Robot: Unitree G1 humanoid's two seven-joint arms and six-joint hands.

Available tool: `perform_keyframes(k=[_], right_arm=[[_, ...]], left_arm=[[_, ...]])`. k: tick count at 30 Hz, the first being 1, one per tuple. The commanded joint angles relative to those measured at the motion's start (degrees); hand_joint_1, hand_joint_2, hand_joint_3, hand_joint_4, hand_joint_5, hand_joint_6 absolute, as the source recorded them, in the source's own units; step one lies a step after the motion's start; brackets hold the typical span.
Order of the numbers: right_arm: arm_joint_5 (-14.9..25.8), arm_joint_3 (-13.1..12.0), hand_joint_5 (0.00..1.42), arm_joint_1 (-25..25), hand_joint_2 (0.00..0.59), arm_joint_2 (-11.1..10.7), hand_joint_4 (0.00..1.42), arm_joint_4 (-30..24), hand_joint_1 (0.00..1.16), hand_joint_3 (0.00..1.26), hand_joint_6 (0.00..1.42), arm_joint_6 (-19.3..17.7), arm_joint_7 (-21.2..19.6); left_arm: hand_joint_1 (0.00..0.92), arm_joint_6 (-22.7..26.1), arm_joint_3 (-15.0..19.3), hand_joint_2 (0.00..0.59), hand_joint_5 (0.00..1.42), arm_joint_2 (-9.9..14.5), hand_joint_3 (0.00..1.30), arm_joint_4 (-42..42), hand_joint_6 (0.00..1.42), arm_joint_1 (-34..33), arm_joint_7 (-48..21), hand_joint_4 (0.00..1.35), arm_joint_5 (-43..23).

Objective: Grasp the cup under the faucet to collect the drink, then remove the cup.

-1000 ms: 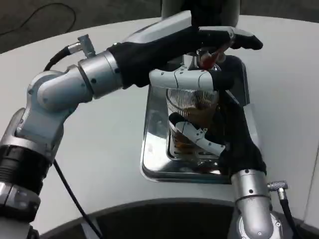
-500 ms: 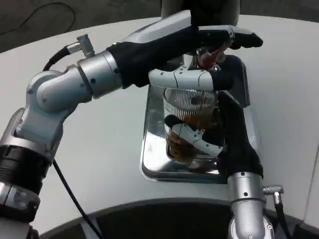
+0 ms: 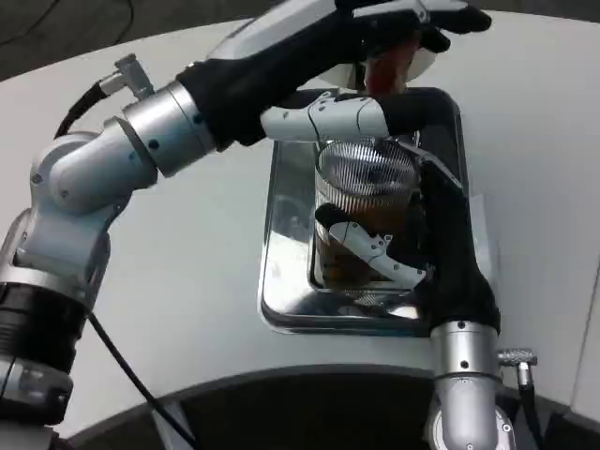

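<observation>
The cup (image 3: 361, 220) is held above the tray (image 3: 286, 291) on the bench (image 3: 187, 272), the faucet lever (image 3: 382, 70) just beyond it.

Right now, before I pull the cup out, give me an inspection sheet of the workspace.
Surface: white table, round-edged, bare around the tray.
Job's things: ribbed clear cup with brown drink in its lower part, held over the metal drip tray; red faucet lever above it.
Clutter: nothing seen.
Hands: right hand holds the cup from the side; left hand reaches over the faucet lever, contact hidden.
Cables: black cable hanging from the left forearm; another cable on the floor.
Surroundings: dark floor beyond the table.
</observation>
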Motion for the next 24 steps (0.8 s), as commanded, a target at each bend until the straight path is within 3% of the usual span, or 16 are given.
perform_keyframes(k=[1, 14, 24], right_arm=[[-0.5, 0.2, 0.77, 1.6, 0.232, 0.5, 0.64, 0.6, 0.87, 0.51, 0.58, 0.6, -0.1], [-0.6, 0.0, 0.79, 2.2, 0.222, 0.4, 0.66, -0.5, 0.88, 0.53, 0.59, 0.7, -0.6], [-0.8, -0.6, 0.82, 2.8, 0.21, 0.0, 0.69, -2.0, 0.9, 0.55, 0.63, 0.6, -1.5]], left_arm=[[0.0, 0.6, 2.5, 0.114, 0.22, 0.6, 0.2, -2.4, 0.18, 0.8, 1.9, 0.15, -1.6], [0.0, 2.5, 3.8, 0.116, 0.25, 0.7, 0.21, -6.8, 0.2, 1.8, 1.2, 0.17, -3.5], [0.0, 7.5, 6.1, 0.118, 0.26, 1.2, 0.24, -16.9, 0.22, 5.9, 1.1, 0.21, -6.6]])
